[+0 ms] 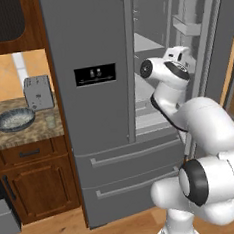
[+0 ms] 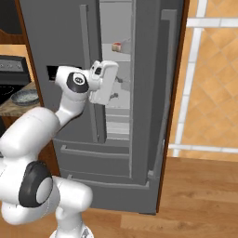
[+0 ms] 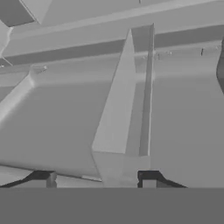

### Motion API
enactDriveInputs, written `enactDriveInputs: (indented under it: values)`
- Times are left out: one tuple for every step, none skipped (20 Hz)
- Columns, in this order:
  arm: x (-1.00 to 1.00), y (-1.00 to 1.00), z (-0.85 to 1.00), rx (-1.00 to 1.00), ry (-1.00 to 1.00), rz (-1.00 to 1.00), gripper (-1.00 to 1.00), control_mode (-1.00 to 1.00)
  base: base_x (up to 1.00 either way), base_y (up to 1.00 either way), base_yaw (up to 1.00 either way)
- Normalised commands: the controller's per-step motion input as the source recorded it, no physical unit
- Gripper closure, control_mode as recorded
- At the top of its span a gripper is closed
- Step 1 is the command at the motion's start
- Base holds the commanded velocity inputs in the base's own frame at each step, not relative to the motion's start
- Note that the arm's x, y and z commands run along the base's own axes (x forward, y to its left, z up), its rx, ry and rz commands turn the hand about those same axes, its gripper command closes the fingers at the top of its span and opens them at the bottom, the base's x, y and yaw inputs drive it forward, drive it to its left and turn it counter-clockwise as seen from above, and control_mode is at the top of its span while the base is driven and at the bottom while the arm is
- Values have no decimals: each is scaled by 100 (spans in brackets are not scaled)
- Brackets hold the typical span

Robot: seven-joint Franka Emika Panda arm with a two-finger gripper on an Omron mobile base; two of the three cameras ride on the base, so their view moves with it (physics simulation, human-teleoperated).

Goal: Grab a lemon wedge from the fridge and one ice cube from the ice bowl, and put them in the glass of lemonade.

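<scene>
Hand view puts my hand inside the fridge, right door open, fingers parted around a pale grey wedge shape, grip unclear, so I'd square up before closing; ice bowl and glass of lemonade wait far left on the tabletop.

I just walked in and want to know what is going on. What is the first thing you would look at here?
The big white robot arm reaching into the tall grey fridge, whose right door stands open. Inside, a small tan thing sits on an upper shelf. On the stone counter left of the fridge are the grey ice bowl and a boxy toaster.
</scene>
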Motion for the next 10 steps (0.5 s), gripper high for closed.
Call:
enactDriveInputs:
  values:
    - [-24,-100,-13,0,0,-19,-100,-100,0,0,0]
    - [-19,-100,-13,0,0,-18,-100,-100,0,0,0]
    - [-24,-100,-11,0,0,-18,-100,-100,0,0,0]
    - [-31,-100,-14,0,0,-19,-100,-100,0,0,0]
    - [-34,-100,-16,0,0,-19,-100,-100,0,0,0]
    - [-34,-100,-16,0,0,-19,-100,-100,0,0,0]
    - [-32,-100,-14,0,0,-17,-100,-100,0,0,0]
    - [-26,-100,-10,0,0,-16,-100,-100,0,0,0]
    - [-21,-100,-4,0,0,-14,-100,-100,0,0,0]
    - [-38,-100,0,0,-7,-1,-100,-100,0,0,0]
